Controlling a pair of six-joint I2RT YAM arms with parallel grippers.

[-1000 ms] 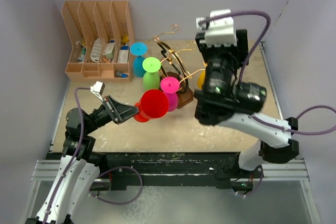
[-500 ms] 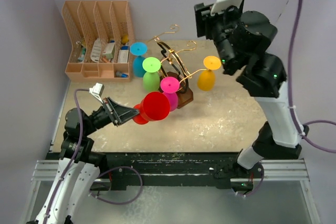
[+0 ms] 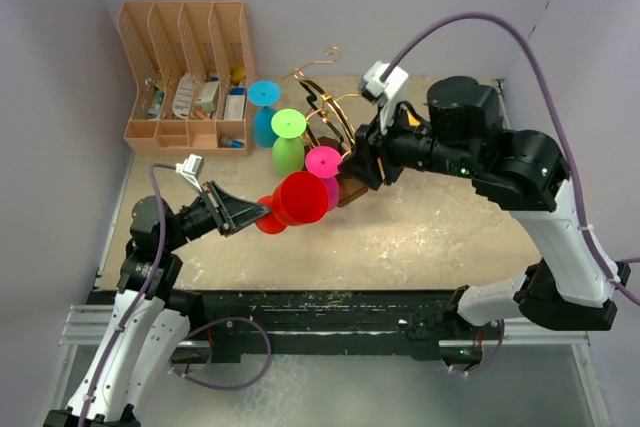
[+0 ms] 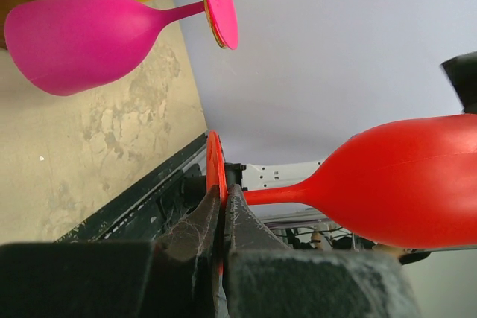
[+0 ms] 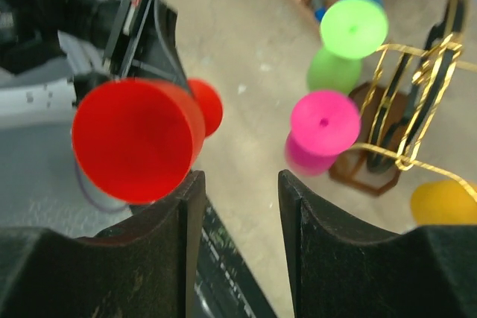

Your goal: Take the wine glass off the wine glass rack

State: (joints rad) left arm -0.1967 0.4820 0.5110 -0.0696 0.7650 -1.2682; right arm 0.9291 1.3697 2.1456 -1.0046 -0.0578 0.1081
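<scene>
The gold wire wine glass rack (image 3: 330, 107) stands on its dark brown base (image 3: 352, 189) mid-table; it also shows in the right wrist view (image 5: 417, 72). Pink (image 3: 322, 161), green (image 3: 288, 125) and blue (image 3: 264, 94) glasses hang on it. A yellow glass (image 5: 447, 202) hangs there too, hidden under my right arm in the top view. My left gripper (image 3: 252, 215) is shut on the foot (image 4: 215, 165) of a red wine glass (image 3: 300, 197), held off the rack, bowl (image 4: 406, 176) pointing right. My right gripper (image 3: 354, 161) is open and empty over the rack, just right of the pink glass (image 5: 324, 123).
A tan slotted desk organiser (image 3: 185, 77) with small items stands at the back left. The table's black front rail (image 3: 330, 307) runs below the red glass. Walls close in on the left, back and right.
My right arm has swung down from high over the back right and now reaches left over the rack, hiding the yellow glass. My left gripper still holds the red glass, shifted slightly.
</scene>
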